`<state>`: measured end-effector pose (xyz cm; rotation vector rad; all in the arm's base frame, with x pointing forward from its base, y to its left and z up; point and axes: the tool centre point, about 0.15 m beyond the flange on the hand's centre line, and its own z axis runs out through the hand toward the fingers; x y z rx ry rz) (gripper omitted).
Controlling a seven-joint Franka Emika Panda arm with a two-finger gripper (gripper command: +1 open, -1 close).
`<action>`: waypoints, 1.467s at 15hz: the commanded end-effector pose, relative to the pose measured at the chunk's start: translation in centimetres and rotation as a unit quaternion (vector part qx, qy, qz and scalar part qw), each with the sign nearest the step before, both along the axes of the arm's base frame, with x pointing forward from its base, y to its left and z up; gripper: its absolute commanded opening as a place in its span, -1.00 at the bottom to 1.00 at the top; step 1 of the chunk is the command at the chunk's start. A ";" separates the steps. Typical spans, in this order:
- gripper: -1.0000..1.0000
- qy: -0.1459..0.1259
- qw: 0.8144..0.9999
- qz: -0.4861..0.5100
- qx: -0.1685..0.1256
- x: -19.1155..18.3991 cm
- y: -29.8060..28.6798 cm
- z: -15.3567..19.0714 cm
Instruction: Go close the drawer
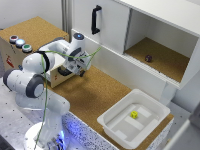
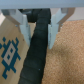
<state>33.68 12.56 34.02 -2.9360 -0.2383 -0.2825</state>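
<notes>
The cork-topped bench [image 1: 100, 92] carries the wooden box [image 1: 20, 37], which lies right beside the end effector [image 1: 80, 70]. The drawer [image 1: 55, 48] projects open from the box, directly behind the end effector and partly hidden by the wrist. In the wrist view the end effector [image 2: 39, 37] has its fingers [image 2: 22, 25] spread apart around the drawer's black handle [image 2: 37, 50], gripping nothing.

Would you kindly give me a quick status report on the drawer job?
Gripper open, empty, hovering over cork counter. Drawer mostly hidden behind the arm; looks pulled out from wooden box. Green cable draped along the arm.
</notes>
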 end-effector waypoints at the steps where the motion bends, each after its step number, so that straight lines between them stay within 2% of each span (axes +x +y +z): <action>1: -1.00 0.011 1.000 0.000 -0.025 1.7 3.6 -2.1; 3: -1.00 0.032 0.999 -0.012 -0.013 2.4 4.3 -3.3; 5: -1.00 0.034 0.999 -0.009 -0.002 2.5 5.8 -3.6; 9: -1.00 0.021 1.000 0.022 0.000 2.5 9.5 -3.3; 11: -1.00 0.011 0.999 0.042 -0.007 2.4 11.4 -3.1; 15: -1.00 0.010 0.997 0.082 -0.001 1.4 15.5 -3.1; 21: -1.00 -0.009 0.989 0.146 0.003 0.4 20.4 -0.9; 22: 1.00 -0.011 0.989 0.150 -0.001 0.1 20.8 -0.5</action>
